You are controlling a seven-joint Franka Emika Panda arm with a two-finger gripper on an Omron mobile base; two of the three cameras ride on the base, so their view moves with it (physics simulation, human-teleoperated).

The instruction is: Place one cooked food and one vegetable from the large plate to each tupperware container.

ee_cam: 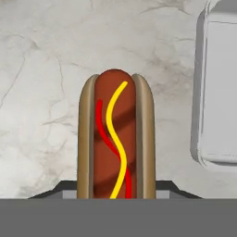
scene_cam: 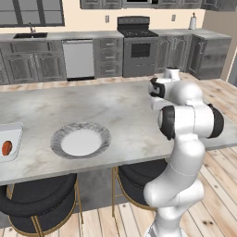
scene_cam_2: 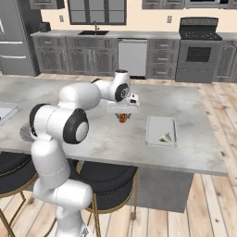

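Observation:
My gripper (scene_cam_2: 122,116) is shut on a hot dog (ee_cam: 115,139), a sausage in a bun with red and yellow lines of sauce. It hangs above the bare marble counter, just left of a tupperware container (scene_cam_2: 161,131) that has a small pale wedge (scene_cam_2: 165,137) in its near right corner. In the hand view that container's rim (ee_cam: 200,106) lies at the right. The large plate (scene_cam: 104,134) has nothing on its white centre. At the far left, another tupperware container (scene_cam: 14,134) holds the reddish-orange vegetable (scene_cam: 6,148).
The marble island counter (scene_cam: 115,106) ends in a front edge with black stools (scene_cam: 37,203) below. Beyond it stand kitchen cabinets, a dishwasher (scene_cam: 77,59) and a stove (scene_cam: 139,46). My own white arm (scene_cam_2: 65,120) blocks part of the counter's left side.

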